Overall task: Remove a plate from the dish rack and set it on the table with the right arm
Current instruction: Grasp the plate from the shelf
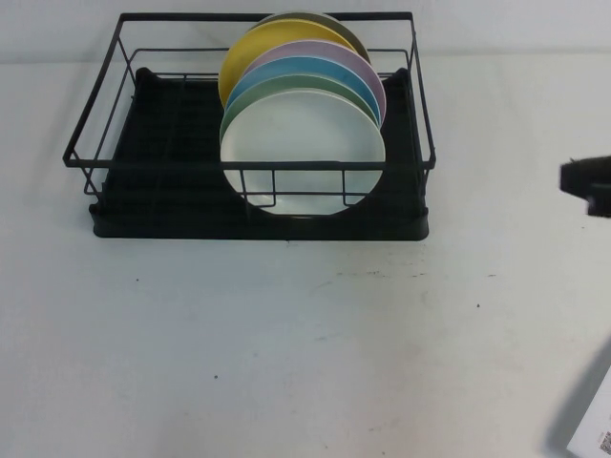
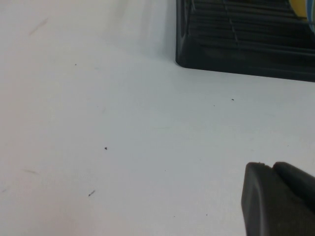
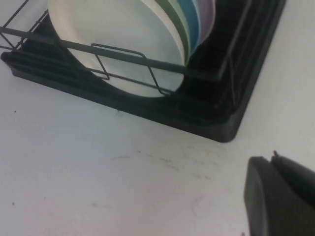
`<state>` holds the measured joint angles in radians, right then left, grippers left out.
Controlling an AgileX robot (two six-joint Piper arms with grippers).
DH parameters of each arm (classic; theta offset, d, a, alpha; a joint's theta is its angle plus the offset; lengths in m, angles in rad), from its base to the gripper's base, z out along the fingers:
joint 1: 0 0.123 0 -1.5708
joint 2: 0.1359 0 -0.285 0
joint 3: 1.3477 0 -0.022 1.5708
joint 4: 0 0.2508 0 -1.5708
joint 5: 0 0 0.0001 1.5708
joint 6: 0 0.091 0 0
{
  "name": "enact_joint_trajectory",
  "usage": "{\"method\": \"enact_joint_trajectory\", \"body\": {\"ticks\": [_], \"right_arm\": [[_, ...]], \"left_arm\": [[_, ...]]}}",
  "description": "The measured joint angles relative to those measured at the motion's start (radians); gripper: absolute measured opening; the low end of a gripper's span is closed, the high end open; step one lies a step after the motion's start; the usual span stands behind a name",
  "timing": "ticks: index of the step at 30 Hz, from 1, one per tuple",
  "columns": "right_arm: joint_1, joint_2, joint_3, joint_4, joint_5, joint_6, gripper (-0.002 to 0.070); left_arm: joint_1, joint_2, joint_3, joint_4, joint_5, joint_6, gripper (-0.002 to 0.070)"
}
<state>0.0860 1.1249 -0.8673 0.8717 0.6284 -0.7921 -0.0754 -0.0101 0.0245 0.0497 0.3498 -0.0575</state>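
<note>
The white plate (image 1: 303, 151) stands upright at the front of a row of plates in the black wire dish rack (image 1: 143, 157); it also shows in the right wrist view (image 3: 115, 46). Behind it stand a mint-green plate (image 1: 286, 93), a light blue one, a lilac one, a yellow one and a dark one. My right gripper (image 1: 584, 181) is at the right edge of the high view, well right of the rack and above the table (image 1: 286, 343); its jaws are together and empty (image 3: 273, 162). My left gripper (image 2: 268, 169) is shut over bare table near the rack's corner (image 2: 197, 56).
A white object with a label (image 1: 597, 425) lies at the table's front right corner. Faint scuffs and dark specks (image 1: 382, 275) mark the table in front of the rack.
</note>
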Motion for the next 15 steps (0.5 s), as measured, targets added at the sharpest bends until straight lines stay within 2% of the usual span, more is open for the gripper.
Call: {"method": "enact_joint_trajectory", "body": {"ticks": [4,9,15], "right_arm": [[0.116,0.183,-0.136,-0.023,-0.049,-0.054,-0.0018],[0.278,0.375,-0.292,-0.052,-0.071,-0.288,-0.0018],[0.353,0.525,-0.394,-0.056,-0.128,-0.486,-0.0011]], "left_arm": [[0.0,0.0,0.0,0.0,0.0,0.0,-0.0004],[0.0,0.0,0.0,0.0,0.0,0.0,-0.0004],[0.0,0.0,0.0,0.0,0.0,0.0,-0.0004]]}}
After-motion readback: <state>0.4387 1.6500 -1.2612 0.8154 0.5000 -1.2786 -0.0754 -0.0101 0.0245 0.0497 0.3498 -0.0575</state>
